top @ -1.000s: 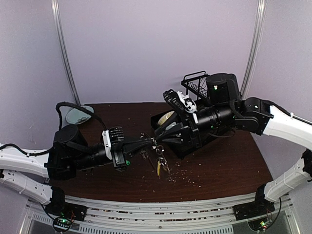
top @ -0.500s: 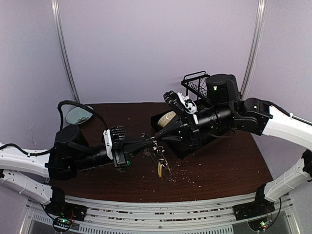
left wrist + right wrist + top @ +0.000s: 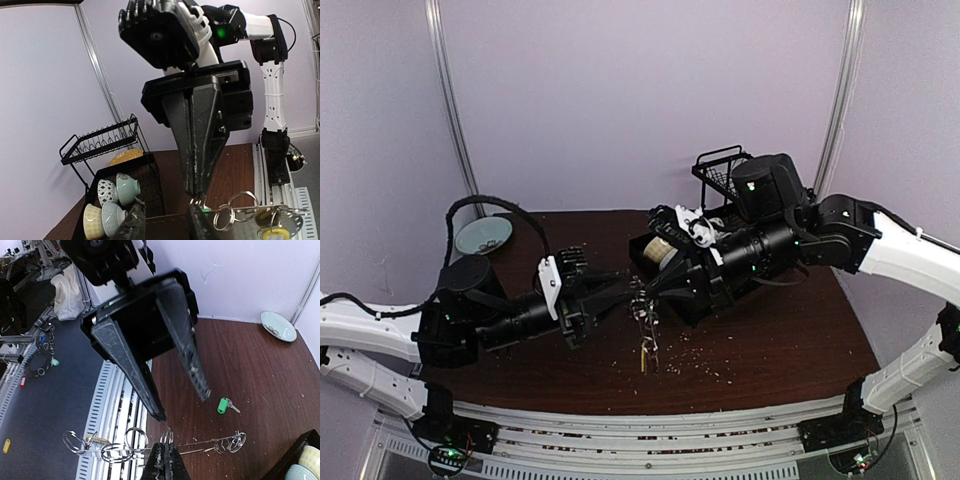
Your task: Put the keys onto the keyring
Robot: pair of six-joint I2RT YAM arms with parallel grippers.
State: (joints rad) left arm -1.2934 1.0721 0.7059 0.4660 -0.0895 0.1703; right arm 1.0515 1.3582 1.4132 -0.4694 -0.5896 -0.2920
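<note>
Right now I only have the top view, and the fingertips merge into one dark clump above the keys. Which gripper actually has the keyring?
Observer: The right gripper. Its wrist view shows the jaws shut on the keyring wire.
Operator: Is any key lying off the ring?
Observer: Yes, one green-headed key lies loose on the table, apart from the wire. The top view does not show it.
</note>
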